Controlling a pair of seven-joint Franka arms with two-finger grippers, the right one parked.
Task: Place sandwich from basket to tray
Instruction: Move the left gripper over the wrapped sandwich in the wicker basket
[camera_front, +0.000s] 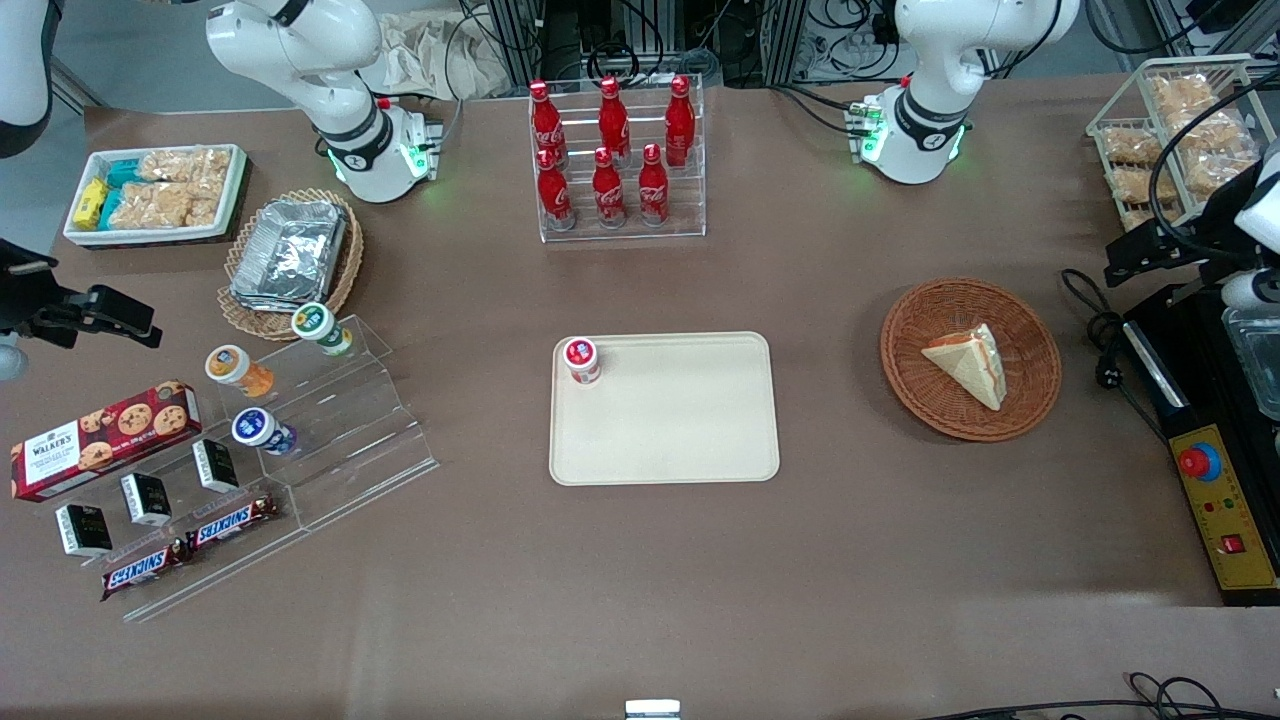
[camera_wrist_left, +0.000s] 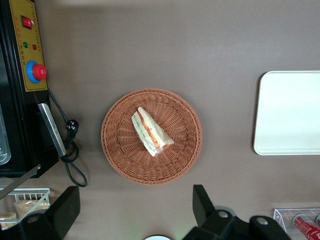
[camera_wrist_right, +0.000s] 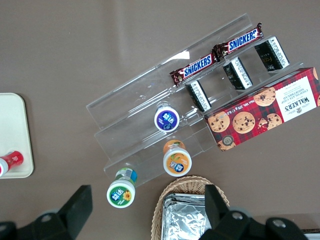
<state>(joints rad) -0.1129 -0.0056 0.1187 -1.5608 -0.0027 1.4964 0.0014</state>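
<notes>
Sandwich (camera_wrist_left: 151, 132) lies tilted in the basket (camera_wrist_left: 120, 165); gripper (camera_wrist_left: 135, 207) hovers high above, fingers apart and empty. Likely risks: soft bread crushed by closing fingers, or the wedge dropped short of the tray (camera_front: 700, 450) near the small cup (camera_front: 581, 359).

The sandwich (camera_front: 968, 366) is shown as pale white bread with orange-red and green filling at its edge, and it is set against the reddish-brown woven wicker of the basket (camera_front: 1030, 340). A plain cream-beige is seen on the tray (camera_front: 680, 430) at the middle of the frame, where a small pot (camera_front: 581, 359) with a red-and-white lid is carried, and a uniform dull brown is spread over the counter (camera_front: 800, 560). The claw (camera_wrist_left: 136, 192), held over the counter near the basket, is coloured black, its fingers parted, and bright red with white lettering is worn by the bottles (camera_front: 608, 150) at the upper middle of the frame.
</notes>
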